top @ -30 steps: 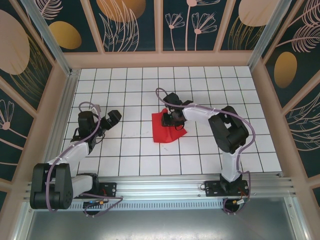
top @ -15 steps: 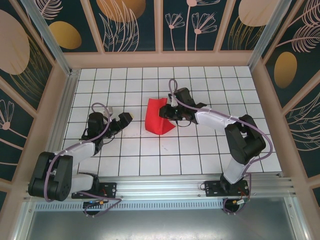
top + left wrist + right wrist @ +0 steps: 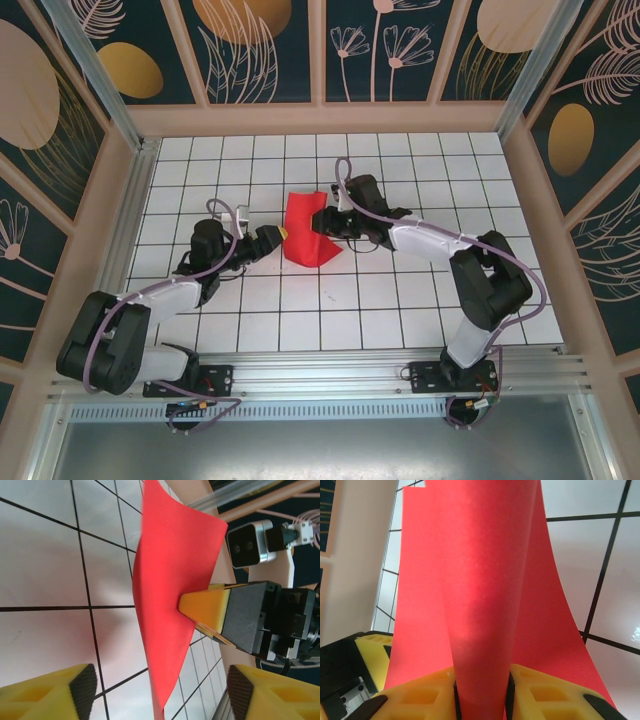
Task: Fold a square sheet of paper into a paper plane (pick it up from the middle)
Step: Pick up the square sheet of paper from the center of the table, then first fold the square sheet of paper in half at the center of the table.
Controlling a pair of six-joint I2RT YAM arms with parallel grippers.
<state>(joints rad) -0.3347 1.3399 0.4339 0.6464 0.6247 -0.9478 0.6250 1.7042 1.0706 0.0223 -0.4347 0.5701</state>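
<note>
I see the square sheet of paper point(image 3: 305, 238) as bright red and no longer flat. It stands on edge, bowed into a rounded ridge with one straight border running up its side and a sharp corner at the top. From overhead it sits just off the middle of the table point(image 3: 400, 300), toward 9 o'clock. The right gripper point(image 3: 480, 692) comes in from the sheet's 3 o'clock, its yellow fingers point(image 3: 545, 695) clenched on a pinched fold at the middle of the paper. My left gripper point(image 3: 275, 237) sits at the sheet's 9 o'clock with its jaws apart. In its own camera the paper's free edge hangs between the two pads, touching neither that I can see. I cannot tell whether the lower edge rests on the tiles. White grid lies bare toward 12 and 6 o'clock of the sheet. The side walls point(image 3: 135, 200) and the near rail point(image 3: 330, 365) stand well apart from it.
</note>
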